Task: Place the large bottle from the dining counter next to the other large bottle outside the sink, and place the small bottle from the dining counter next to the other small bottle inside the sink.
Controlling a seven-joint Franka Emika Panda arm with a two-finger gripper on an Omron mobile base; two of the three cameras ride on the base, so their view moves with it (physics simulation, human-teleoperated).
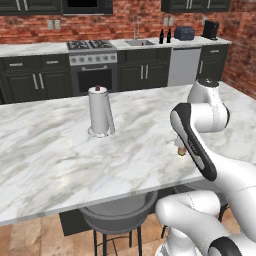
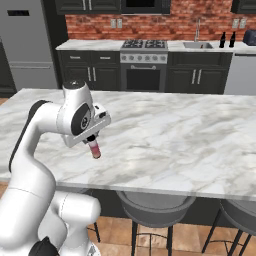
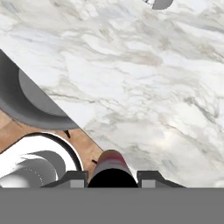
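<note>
pincer (image 2: 93, 145) clamped on the small bottle (image 2: 94, 149), which hangs upright just above the desk (image 2: 165, 135) near its front edge, above the stools. paper towel holder (image 1: 100, 112) stands well apart toward mid-desk. for a clean carry: keep the bottle vertical, lift clear of the marble, then drive toward the far sink (image 1: 139, 42).

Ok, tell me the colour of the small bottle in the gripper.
The small bottle is reddish-pink with a tan base; the right base view shows it best.
</note>
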